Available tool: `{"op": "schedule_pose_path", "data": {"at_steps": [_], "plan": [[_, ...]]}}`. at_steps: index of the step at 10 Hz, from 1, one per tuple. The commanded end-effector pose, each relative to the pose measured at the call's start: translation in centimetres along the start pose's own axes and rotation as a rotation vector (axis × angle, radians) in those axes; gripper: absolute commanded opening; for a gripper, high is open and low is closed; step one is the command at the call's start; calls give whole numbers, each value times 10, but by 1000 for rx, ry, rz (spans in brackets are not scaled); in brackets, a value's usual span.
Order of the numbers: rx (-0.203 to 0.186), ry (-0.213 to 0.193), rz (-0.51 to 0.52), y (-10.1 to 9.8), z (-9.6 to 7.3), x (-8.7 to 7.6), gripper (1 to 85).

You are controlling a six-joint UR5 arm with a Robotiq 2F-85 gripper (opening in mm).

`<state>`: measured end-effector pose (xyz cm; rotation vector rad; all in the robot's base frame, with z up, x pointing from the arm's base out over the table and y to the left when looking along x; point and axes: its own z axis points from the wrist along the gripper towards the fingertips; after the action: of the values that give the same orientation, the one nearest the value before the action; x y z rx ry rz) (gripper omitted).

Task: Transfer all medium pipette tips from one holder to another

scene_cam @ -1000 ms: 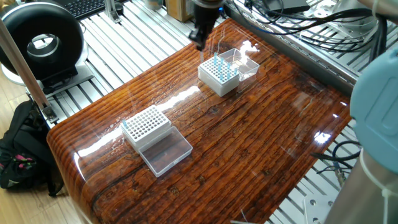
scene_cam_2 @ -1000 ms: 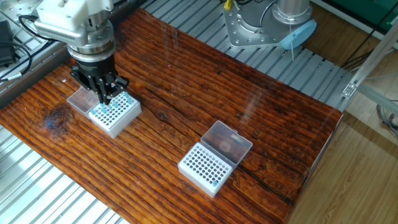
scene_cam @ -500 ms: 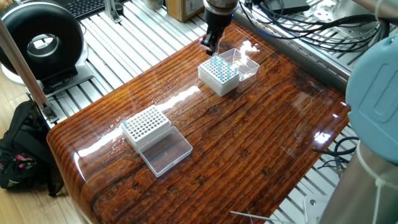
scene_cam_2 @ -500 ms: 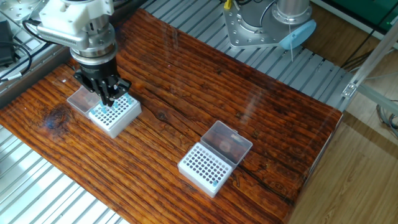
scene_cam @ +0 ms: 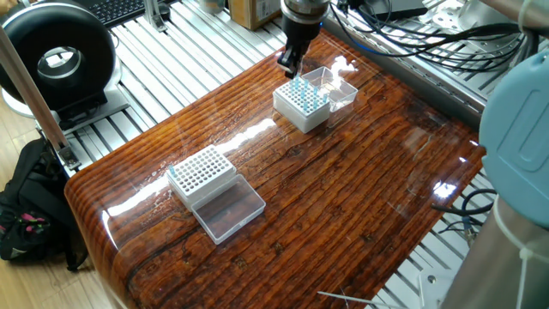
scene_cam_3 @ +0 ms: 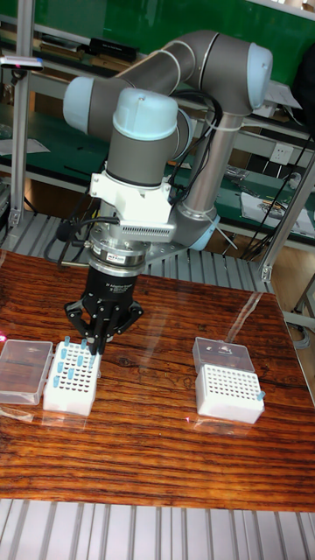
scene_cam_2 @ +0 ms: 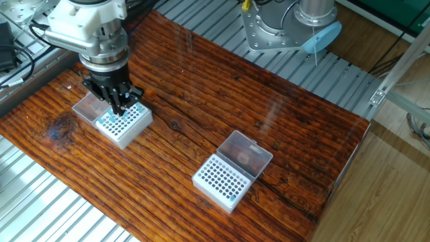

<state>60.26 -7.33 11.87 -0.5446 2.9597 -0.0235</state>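
The medium pipette tips [scene_cam: 300,90] are pale-blue cones standing in a white grid holder [scene_cam: 302,110] at the far side of the table. They also show as the tips [scene_cam_2: 113,119] and tips [scene_cam_3: 72,360]. My gripper [scene_cam: 289,63] hangs just above that holder's back edge, fingers drawn together to a point. Whether a tip sits between them is too small to tell. In the tall view the gripper [scene_cam_3: 94,346] is over the holder [scene_cam_3: 68,385]. A second white holder [scene_cam: 202,171] carries a blue tip [scene_cam: 171,172] at a corner, and appears again as the holder [scene_cam_2: 220,179] and holder [scene_cam_3: 227,392].
Each holder has a clear lid lying open beside it: lid [scene_cam: 232,209], lid [scene_cam_2: 87,107], lid [scene_cam_2: 246,154]. The wooden tabletop [scene_cam: 343,197] rests on aluminium rails. A black round device [scene_cam: 60,60] stands at the left, and cables [scene_cam: 412,30] run behind.
The gripper has stayed over the tip-filled holder and come slightly lower. Both holders and their lids stay where they were.
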Motion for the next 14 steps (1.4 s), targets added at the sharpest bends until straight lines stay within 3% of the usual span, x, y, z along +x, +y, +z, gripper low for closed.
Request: {"op": "schedule_pose_path", "data": {"at_steps": [1,11,14], "plan": [[-10,-7,10,3,1,0,10],[-14,-1,5,4,6,1,20],[-32,7,-14,8,7,3,203]]}}
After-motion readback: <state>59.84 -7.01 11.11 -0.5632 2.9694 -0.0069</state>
